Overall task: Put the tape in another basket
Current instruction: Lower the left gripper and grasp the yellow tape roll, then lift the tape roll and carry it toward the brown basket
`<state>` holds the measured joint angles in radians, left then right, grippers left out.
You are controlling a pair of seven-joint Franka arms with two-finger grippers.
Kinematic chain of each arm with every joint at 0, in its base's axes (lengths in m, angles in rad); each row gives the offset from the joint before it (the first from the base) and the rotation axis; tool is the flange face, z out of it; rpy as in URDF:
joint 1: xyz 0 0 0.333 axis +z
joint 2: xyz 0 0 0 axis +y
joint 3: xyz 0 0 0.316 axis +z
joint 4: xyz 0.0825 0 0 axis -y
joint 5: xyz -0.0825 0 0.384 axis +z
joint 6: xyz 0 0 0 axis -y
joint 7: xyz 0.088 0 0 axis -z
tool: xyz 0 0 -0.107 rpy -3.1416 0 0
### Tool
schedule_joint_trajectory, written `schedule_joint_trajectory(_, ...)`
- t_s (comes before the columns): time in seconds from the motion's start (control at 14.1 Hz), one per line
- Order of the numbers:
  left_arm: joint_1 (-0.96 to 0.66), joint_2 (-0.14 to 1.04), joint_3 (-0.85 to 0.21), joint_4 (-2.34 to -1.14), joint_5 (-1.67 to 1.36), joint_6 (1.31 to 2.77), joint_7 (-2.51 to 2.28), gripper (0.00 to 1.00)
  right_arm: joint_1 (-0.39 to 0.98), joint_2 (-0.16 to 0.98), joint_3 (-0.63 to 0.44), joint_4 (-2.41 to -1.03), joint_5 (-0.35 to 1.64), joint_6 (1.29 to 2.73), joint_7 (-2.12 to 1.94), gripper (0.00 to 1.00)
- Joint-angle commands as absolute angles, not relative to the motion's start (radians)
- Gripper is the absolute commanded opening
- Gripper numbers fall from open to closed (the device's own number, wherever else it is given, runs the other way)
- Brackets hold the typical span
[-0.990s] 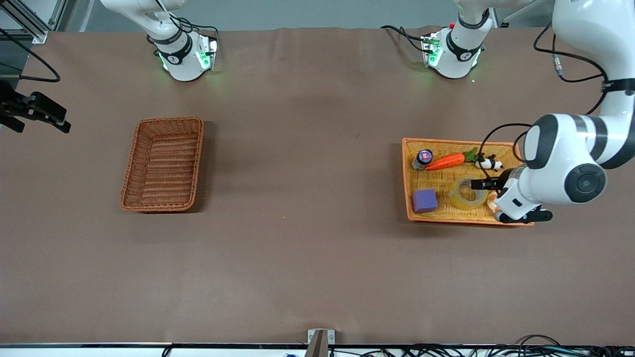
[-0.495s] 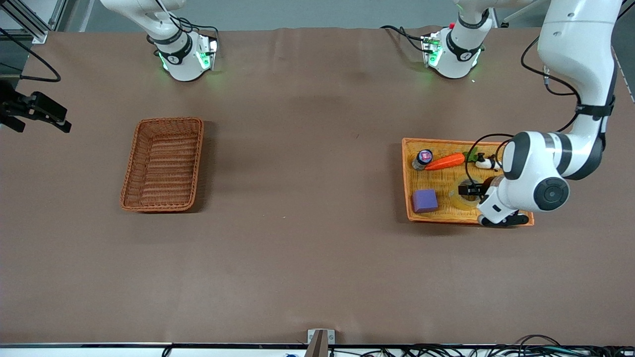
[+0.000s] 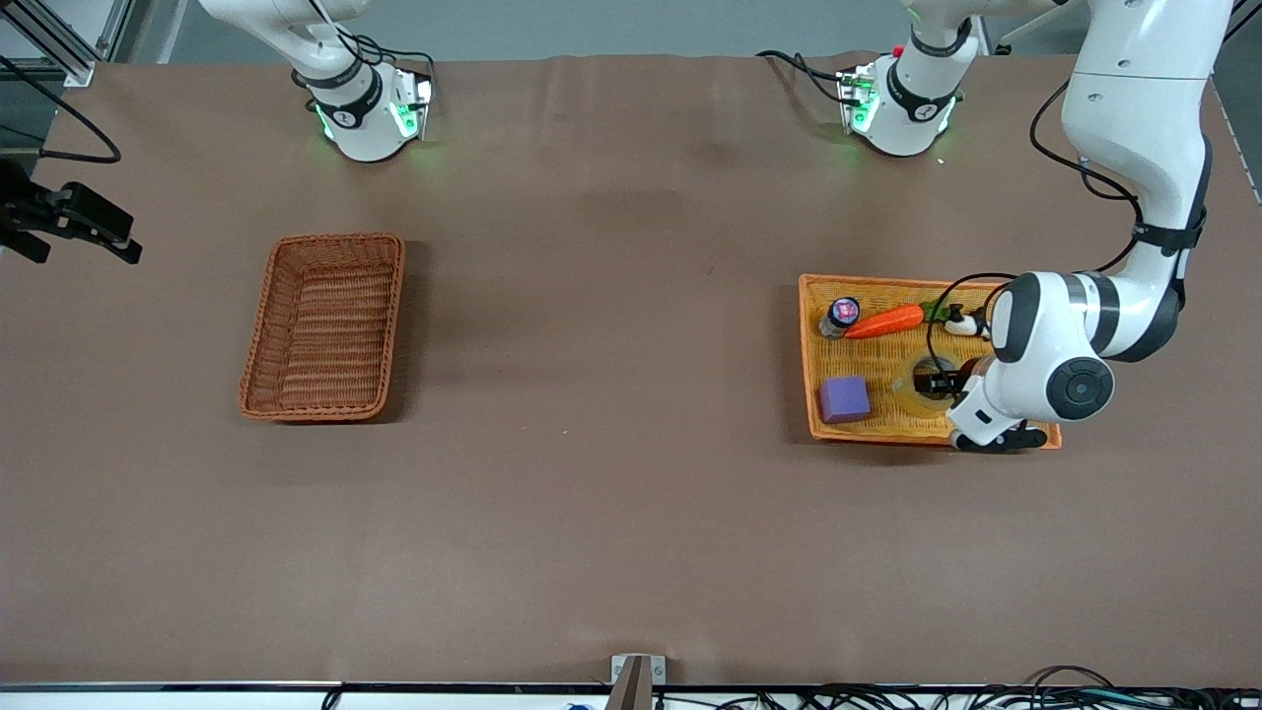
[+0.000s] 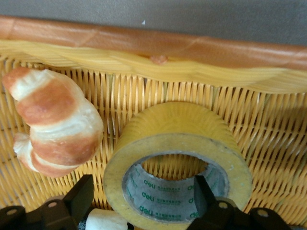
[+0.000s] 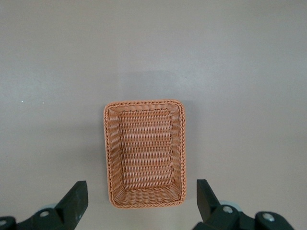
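L jaws wide, straddling the tape's wall: one finger (image 4: 204, 196) inside the core, the other outside, not yet squeezing. L gripper (image 3: 948, 380) is down in the tray (image 3: 814, 355), at the L arm's end of the table. Tape (image 4: 177, 163) lies flat in the tray w/ a croissant (image 4: 55, 122) just beside it. Also in tray: purple block (image 3: 844, 399), carrot (image 3: 884, 320), small jar (image 3: 840, 315), panda toy (image 3: 968, 322). R jaws wide too; R gripper (image 5: 141, 201) waits high over the basket (image 3: 323, 326), which holds nothing.
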<state>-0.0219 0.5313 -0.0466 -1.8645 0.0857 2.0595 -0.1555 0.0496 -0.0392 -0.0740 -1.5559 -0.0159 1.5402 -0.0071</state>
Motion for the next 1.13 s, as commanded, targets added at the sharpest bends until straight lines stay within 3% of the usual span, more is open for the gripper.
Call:
schedule_joint_trajectory(0.0, -0.015, 0.531, -0.044, -1.884, 0.101, 2.075, -0.141, 0.71, 0.052, -0.061, -0.077, -1.574, -0.002, 1.531, 0.006, 1.00)
schedule_joint_trajectory(0.21, -0.009, 0.532, -0.044, -1.891, 0.101, 2.075, -0.141, 0.42, 0.052, -0.061, -0.077, -1.574, -0.002, 1.531, 0.006, 1.00)
schedule_joint_trajectory(0.42, -0.009, 0.517, -0.044, -1.899, 0.101, 2.069, -0.161, 0.04, 0.052, -0.060, -0.077, -1.574, -0.002, 1.531, 0.006, 1.00)
schedule_joint_trajectory(0.78, -0.002, 0.361, -0.063, -1.884, 0.101, 1.933, -0.163, 0.01, 0.052, -0.060, -0.077, -1.574, -0.002, 1.529, 0.006, 1.00)
schedule_joint_trajectory(1.06, -0.002, 0.319, -0.236, -1.738, 0.097, 1.731, -0.167, 0.02, 0.052, -0.058, -0.077, -1.574, -0.002, 1.531, 0.006, 1.00)
